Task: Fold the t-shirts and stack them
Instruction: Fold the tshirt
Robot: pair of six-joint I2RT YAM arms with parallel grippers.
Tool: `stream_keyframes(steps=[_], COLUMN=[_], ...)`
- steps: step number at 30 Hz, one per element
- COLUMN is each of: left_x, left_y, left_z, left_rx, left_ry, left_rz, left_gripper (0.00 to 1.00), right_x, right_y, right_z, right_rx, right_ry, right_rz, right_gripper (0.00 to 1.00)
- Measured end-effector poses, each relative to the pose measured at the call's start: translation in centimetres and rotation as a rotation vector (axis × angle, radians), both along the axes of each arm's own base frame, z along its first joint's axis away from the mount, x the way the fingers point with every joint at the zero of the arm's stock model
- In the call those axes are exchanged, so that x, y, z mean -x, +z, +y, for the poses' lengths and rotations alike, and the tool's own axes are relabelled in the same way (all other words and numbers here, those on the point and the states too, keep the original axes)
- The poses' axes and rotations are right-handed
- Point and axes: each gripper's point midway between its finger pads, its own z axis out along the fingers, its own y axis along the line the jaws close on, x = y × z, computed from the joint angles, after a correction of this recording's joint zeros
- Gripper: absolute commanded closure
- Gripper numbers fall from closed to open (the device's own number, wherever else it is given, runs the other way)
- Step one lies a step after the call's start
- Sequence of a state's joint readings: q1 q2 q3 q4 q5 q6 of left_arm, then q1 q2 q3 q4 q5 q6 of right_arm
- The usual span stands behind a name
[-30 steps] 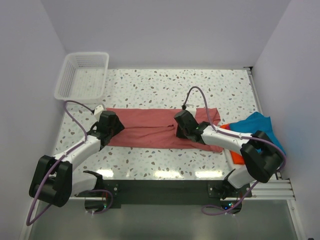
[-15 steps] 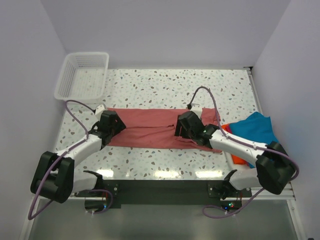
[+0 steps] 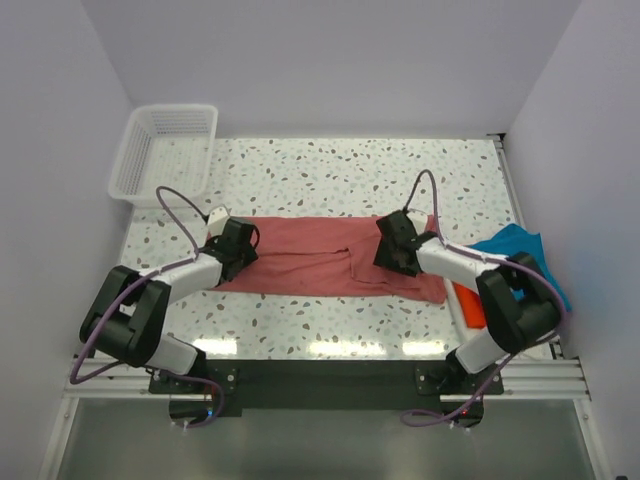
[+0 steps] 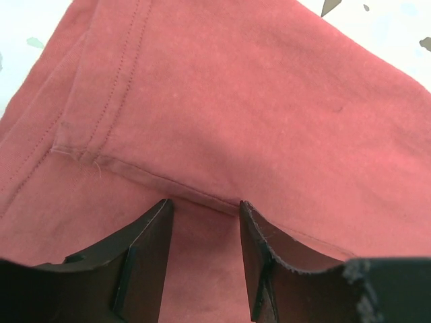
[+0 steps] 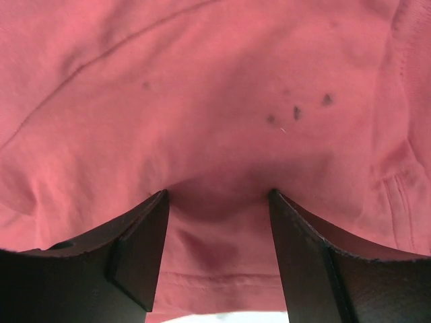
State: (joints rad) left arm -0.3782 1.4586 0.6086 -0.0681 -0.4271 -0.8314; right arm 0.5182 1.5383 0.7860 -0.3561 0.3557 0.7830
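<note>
The dusty salmon-red t-shirt (image 3: 310, 260) lies folded into a long band across the middle of the table. My left gripper (image 3: 240, 252) rests on its left end, open. In the left wrist view the left gripper (image 4: 205, 203) has its fingertips against a stitched hem (image 4: 135, 171), red cloth under the gap. My right gripper (image 3: 397, 245) is down on the band's right part, also open. In the right wrist view the right gripper (image 5: 219, 195) presses into the cloth (image 5: 215, 101), which puckers between the fingers. The teal-blue t-shirt (image 3: 515, 250) and the bright orange one (image 3: 468, 305) lie bunched at the right edge.
A white mesh basket (image 3: 165, 150) stands at the back left corner. The speckled table (image 3: 330, 175) runs between white walls. Both arm bases sit on the black rail (image 3: 320, 375) at the near edge.
My right gripper has opened and slid right along the red shirt, from its middle to its right part. The left gripper has shifted a little right onto the left end and narrowed somewhat.
</note>
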Motion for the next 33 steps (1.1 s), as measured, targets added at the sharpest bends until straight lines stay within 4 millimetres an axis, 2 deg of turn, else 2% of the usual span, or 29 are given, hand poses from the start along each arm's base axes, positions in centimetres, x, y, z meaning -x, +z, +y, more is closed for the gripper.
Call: stream_keyframes(steps=[4,9,11,13,14,15,19,20,22,25,27,31,33], left_x=[0.4,2.0,3.0,4.3,5.0,5.8,9.1,9.8,10.5,10.6,9.9,7.2,6.2], left_y=[-0.1,-0.1,-0.1,-0.1,-0.2,-0.1,0.3,0.5,1.0,1.4,2.4,5.8,6.6], left_z=[-0.3,-0.7,-1.6,-3.5,-4.9,-6.4,-12.6,-13.7,-14.9,-14.6,-14.3,-14.2,-14.1], left_rx=[-0.034,0.000,0.029,0.066,0.088,0.119,0.248,0.271,0.284,0.223,0.171,0.045,-0.025], left_ry=[0.005,-0.004,-0.025,-0.066,-0.101,-0.140,-0.307,-0.344,-0.392,-0.422,-0.430,-0.441,-0.447], left_rz=[-0.004,-0.016,-0.021,-0.028,-0.030,-0.034,-0.025,-0.015,0.008,0.035,0.022,-0.054,-0.067], left_gripper=[0.51,0.52,0.52,0.52,0.51,0.50,0.41,0.37,0.34,0.33,0.38,0.46,0.49], right_x=[-4.2,-11.6,-14.9,-18.4,-20.3,-22.0,-26.3,-26.8,-26.8,-26.4,-25.2,-22.2,-21.3], right_y=[0.1,0.4,0.5,0.7,0.8,0.8,1.6,1.8,2.3,3.9,4.8,7.7,9.0], right_z=[1.2,2.3,3.3,4.2,4.9,5.6,7.2,7.4,7.3,6.8,6.1,4.9,4.7], right_rx=[0.011,0.032,0.041,0.066,0.072,0.081,0.124,0.136,0.150,0.167,0.174,0.142,0.113], right_ry=[0.017,0.060,0.101,0.154,0.184,0.212,0.304,0.320,0.334,0.323,0.309,0.252,0.222], right_rz=[0.005,0.007,0.004,-0.015,-0.032,-0.052,-0.099,-0.100,-0.095,-0.105,-0.094,-0.108,-0.128], right_gripper=[0.36,0.34,0.32,0.27,0.20,0.18,0.08,0.07,0.04,0.04,0.05,0.09,0.16])
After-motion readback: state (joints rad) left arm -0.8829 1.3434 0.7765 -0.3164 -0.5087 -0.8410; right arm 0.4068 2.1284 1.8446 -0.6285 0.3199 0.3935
